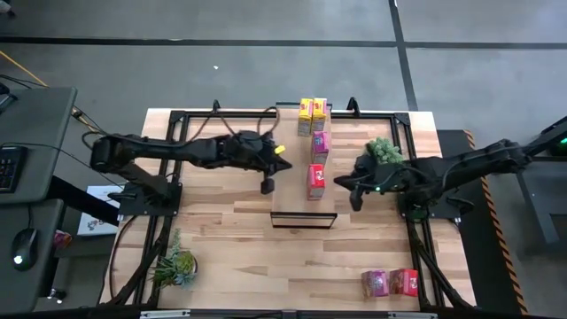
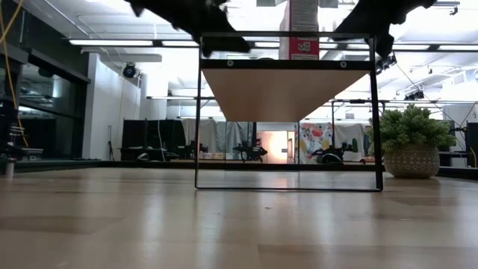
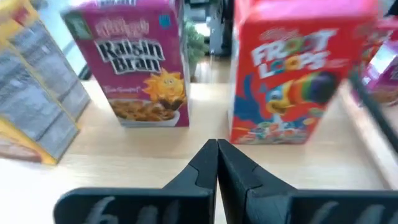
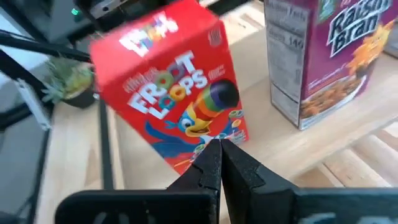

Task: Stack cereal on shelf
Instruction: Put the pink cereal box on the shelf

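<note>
The shelf (image 1: 297, 190), a light-wood plank in a thin black frame, stands mid-table. Along its right side stand two yellow boxes (image 1: 312, 115), a magenta box (image 1: 320, 147) and a red box (image 1: 315, 181), all upright on their bases. Another magenta box (image 1: 375, 283) and red box (image 1: 406, 282) stand on the table near its near right corner. My left gripper (image 1: 267, 186) is shut at the shelf's left side, facing the magenta box (image 3: 134, 62) and red box (image 3: 298, 74). My right gripper (image 1: 356, 197) is shut, right of the shelf, facing the red box (image 4: 174, 99).
A potted plant (image 1: 384, 151) sits just behind my right gripper, and it shows at the right in the low view (image 2: 409, 148). A second plant (image 1: 175, 266) lies near the table's near left corner. Bare plank lies left of the boxes and at the shelf's near end (image 1: 303, 213).
</note>
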Controlling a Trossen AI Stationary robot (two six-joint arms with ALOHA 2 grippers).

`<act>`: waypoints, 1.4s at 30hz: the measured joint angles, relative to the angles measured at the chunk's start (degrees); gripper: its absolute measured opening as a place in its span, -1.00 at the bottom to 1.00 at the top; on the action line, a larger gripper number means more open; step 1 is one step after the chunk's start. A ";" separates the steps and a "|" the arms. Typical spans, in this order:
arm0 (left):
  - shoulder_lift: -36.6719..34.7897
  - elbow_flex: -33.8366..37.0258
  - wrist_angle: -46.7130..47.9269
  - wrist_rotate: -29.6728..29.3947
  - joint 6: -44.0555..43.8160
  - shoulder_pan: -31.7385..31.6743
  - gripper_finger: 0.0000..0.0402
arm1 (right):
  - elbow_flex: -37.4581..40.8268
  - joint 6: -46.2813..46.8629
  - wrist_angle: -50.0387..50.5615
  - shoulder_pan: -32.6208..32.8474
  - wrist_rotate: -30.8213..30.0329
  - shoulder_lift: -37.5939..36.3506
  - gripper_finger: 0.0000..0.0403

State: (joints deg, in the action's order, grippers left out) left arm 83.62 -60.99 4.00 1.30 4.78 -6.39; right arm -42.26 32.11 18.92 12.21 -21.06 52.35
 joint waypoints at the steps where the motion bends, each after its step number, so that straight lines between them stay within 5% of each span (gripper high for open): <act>1: -1.82 1.42 -0.70 0.23 -0.02 0.02 -1.00 | 0.00 -0.03 0.02 0.03 0.73 -0.87 -1.00; 11: -14.34 18.54 -20.93 5.00 -4.75 0.04 -1.00 | -0.21 -5.37 -7.04 -2.37 4.15 -1.99 -0.91; 20: -16.53 20.13 -21.08 4.99 -4.98 0.04 -1.00 | -20.72 -2.44 17.64 -2.50 6.20 3.59 -0.13; 25: -16.53 20.13 -21.09 4.99 -4.23 0.04 -1.00 | -37.29 13.74 41.75 0.00 9.83 12.67 0.21; 31: -16.53 20.13 -21.35 4.99 -4.11 0.04 -1.00 | -46.40 43.87 68.15 8.74 18.61 23.80 0.28; 42: -16.55 20.13 -20.88 4.97 -1.56 0.04 -1.00 | -45.81 81.28 66.79 27.67 27.59 35.38 0.27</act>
State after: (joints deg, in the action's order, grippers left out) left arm 67.07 -40.86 -16.87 6.26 3.22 -6.35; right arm -88.07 113.39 85.70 39.88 6.52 87.74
